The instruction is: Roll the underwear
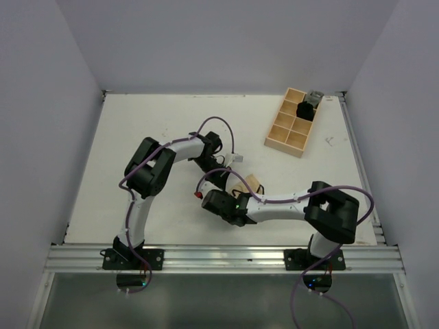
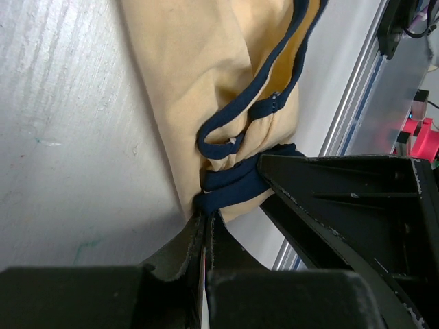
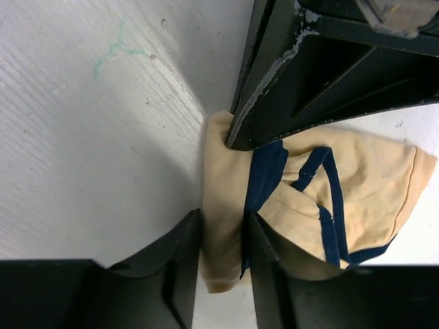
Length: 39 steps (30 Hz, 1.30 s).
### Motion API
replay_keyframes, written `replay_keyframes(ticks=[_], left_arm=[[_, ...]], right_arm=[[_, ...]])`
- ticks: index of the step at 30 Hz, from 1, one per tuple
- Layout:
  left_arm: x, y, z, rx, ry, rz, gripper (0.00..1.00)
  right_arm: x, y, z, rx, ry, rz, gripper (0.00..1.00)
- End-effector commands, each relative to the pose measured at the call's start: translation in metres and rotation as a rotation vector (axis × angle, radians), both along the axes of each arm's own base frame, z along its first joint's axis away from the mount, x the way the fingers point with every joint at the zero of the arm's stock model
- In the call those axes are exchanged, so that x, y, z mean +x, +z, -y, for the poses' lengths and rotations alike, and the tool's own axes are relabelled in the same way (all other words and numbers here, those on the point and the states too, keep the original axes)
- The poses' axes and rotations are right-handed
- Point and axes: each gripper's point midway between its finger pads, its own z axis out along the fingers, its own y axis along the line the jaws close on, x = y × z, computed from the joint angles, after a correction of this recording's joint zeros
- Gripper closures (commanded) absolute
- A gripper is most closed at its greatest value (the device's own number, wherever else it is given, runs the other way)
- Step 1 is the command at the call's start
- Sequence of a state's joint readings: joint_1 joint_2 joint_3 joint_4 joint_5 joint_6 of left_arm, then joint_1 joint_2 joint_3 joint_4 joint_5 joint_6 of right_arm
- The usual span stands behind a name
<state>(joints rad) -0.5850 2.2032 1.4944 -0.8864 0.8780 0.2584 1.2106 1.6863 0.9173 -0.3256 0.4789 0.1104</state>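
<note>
Lying bunched on the white table (image 1: 137,137) near its middle, somewhat toward the near edge, the underwear (image 3: 370,171) is caught between the two grippers, which meet over it from the left and the right. In the top view most of it is hidden by the wrists and only a tan patch is seen just to their right, so the direction of its long axis across the table cannot be read there. In the right wrist view the garment is seen as a crumpled tan bundle with dark blue trim, its long axis running from the right gripper (image 3: 221,223) out toward the right of that picture, where it is ended by a nearly straight edge. A fold at the left end of the bundle fills the gap between the right gripper's fingers and is touched by both, so it is pinched there. The left gripper (image 2: 206,229) is pressed together on a bunch of the dark trim at a corner of the garment; in its own view the cloth is spread away from the fingertips toward the top of the picture. The two pinch points are set just beside each other. A light wooden compartment tray (image 1: 282,149) is placed well apart at the far right of the table, with dark items at its far end.
</note>
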Motion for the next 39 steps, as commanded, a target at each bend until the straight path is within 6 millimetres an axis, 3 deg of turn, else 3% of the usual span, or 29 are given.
replay_keyframes(ticks=[1,4,9,12,16,18,19,20,22,24,29,33,39], left_arm=[[0.013,0.001,0.005,0.001,0.012,0.061,1.0],[0.018,0.007,0.008,-0.012,0.067,0.045,1.0],[0.049,0.024,0.007,-0.059,0.252,0.022,1.0],[0.075,0.029,-0.005,-0.028,0.363,0.043,1.0],[0.108,0.034,-0.038,0.035,0.494,0.125,1.0],[0.117,0.043,-0.05,0.042,0.559,0.158,0.95],[0.124,0.041,-0.06,0.035,0.602,0.167,0.88],[0.128,0.049,-0.066,0.029,0.642,0.18,0.88],[0.137,0.054,-0.081,0.024,0.696,0.208,0.82],[0.138,0.056,-0.09,0.037,0.715,0.228,0.78],[0.132,0.057,-0.098,0.05,0.735,0.252,0.81],[0.124,0.056,-0.104,0.07,0.738,0.269,0.78],[0.099,0.063,-0.087,-0.024,0.731,0.235,0.78]], right_arm=[[-0.003,0.003,-0.009,0.052,-0.034,-0.023,0.68],[-0.005,0.002,-0.008,0.065,-0.046,-0.031,0.82],[-0.011,-0.002,-0.007,0.098,-0.076,-0.057,1.0],[-0.012,-0.005,-0.004,0.154,-0.119,-0.064,1.0],[-0.014,-0.001,-0.012,0.277,-0.146,-0.09,1.0],[-0.012,0.003,-0.012,0.341,-0.188,-0.11,1.0],[-0.009,0.006,-0.016,0.39,-0.201,-0.12,1.0],[-0.015,0.002,-0.016,0.421,-0.199,-0.175,1.0],[-0.005,0.011,-0.018,0.518,-0.235,-0.2,1.0],[-0.004,0.005,-0.01,0.541,-0.261,-0.244,1.0],[-0.001,0.002,-0.006,0.612,-0.291,-0.307,1.0],[-0.004,0.001,-0.004,0.752,-0.344,-0.396,1.0],[-0.011,0.004,-0.008,0.764,-0.279,-0.433,1.0]])
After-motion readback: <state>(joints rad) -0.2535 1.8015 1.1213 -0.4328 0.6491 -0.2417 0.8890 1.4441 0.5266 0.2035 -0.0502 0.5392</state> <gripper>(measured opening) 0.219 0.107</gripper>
